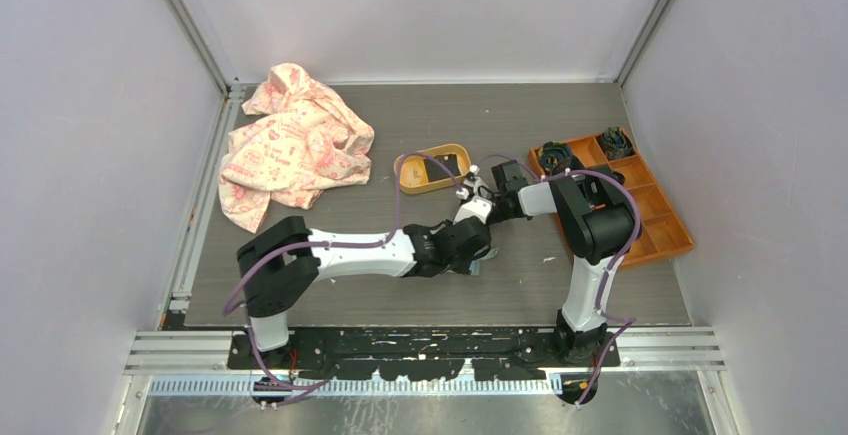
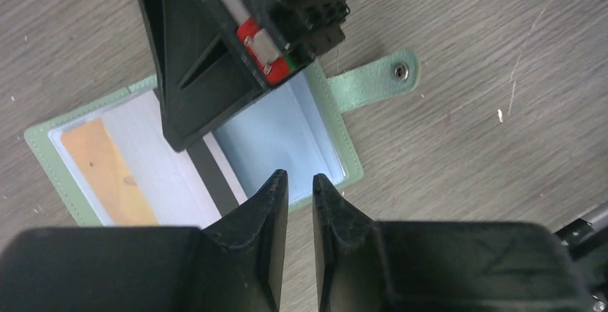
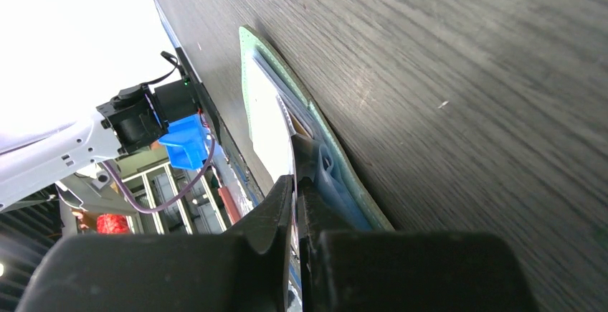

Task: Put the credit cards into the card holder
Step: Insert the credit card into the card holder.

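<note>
The sage-green card holder (image 2: 281, 134) lies open on the table, its snap tab (image 2: 399, 72) pointing right. A beige-gold credit card (image 2: 107, 176) sits in its left sleeve. A white credit card with a dark stripe (image 2: 215, 176) lies over the middle of the holder. My right gripper (image 3: 295, 179) is shut on this white card's (image 3: 269, 122) edge, right at the holder (image 3: 344, 165). My left gripper (image 2: 300, 177) hovers over the holder's near edge, its jaws a narrow gap apart with nothing between them. A black card (image 1: 449, 165) rests in the yellow-orange tray.
The yellow-orange oval tray (image 1: 420, 181) stands just behind the grippers. An orange compartment box (image 1: 650, 217) with dark items sits at the right. A crumpled pink-patterned cloth (image 1: 290, 145) lies at the back left. Both arms (image 1: 350, 253) cross the table's middle.
</note>
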Motion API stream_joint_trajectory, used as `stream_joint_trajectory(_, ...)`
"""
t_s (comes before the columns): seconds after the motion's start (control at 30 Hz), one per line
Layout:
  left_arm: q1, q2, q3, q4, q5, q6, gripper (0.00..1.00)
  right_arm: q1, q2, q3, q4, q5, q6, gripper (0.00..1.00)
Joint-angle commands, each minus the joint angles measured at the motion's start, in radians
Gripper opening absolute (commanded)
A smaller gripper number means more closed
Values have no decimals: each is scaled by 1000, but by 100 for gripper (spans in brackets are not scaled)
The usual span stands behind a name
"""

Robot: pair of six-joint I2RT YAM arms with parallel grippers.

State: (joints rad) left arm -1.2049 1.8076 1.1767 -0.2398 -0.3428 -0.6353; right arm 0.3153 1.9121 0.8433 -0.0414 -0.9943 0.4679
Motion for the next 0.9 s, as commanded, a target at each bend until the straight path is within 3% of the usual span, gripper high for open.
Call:
stream_joint_trajectory(0.0,-8,63,132,-111,-55,40,18,6,13,20,-6,65,-37,10)
stream_joint_trajectory(0.23,-6,171,252,-244,-116,55,11,7,15,25,-22,75,-46,10)
stream_joint_trajectory(0.63,-4,165,204,-237,-152,60,13,7,27,39,-52,71,-69,11)
stream_joint_trajectory(0.87,7,161,185,-252,-178,50,17,7,24,45,-58,59,-71,21)
